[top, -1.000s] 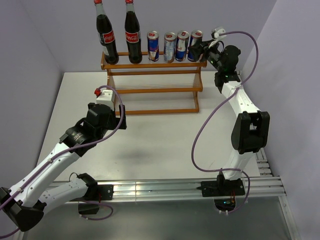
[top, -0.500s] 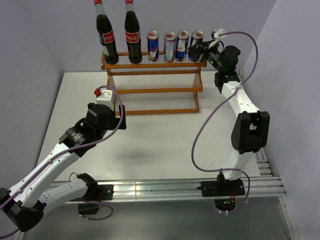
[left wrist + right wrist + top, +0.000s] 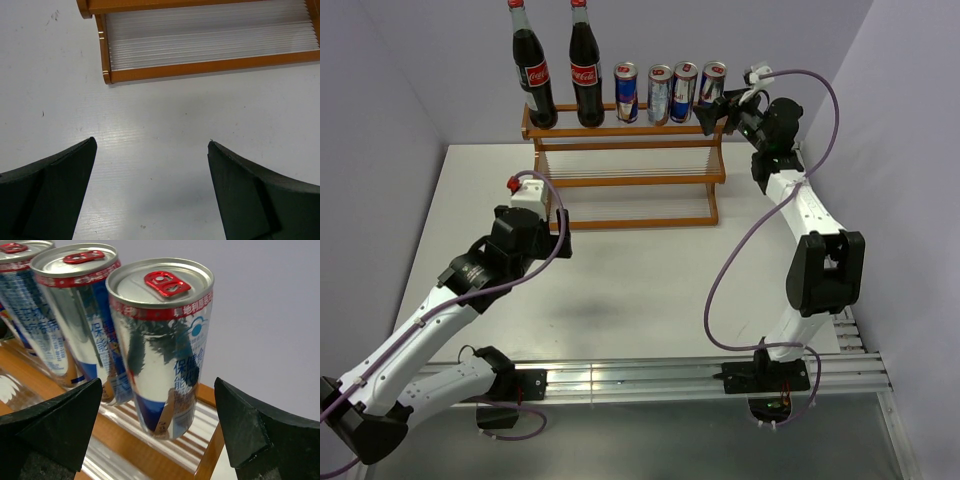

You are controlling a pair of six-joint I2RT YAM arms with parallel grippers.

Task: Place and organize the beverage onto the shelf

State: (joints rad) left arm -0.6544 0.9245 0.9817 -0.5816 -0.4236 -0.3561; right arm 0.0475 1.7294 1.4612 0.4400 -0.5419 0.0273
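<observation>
Leftmost can (image 3: 30, 305) beyond the right jaws half out of frame; shelf (image 3: 210, 65) ahead of the left jaws only partly in view.

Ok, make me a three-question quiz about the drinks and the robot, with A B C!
1. Which level of the shelf holds the cans? A) top B) middle C) bottom
2. How many bottles are there? A) one B) two C) four
3. The right gripper is: A) open B) shut on a can C) shut on a bottle
Answers: 1 A, they line the highest level; 2 B, two red-capped ones stand left of the cans; 3 A, its fingers sit apart beside the end can.
</observation>
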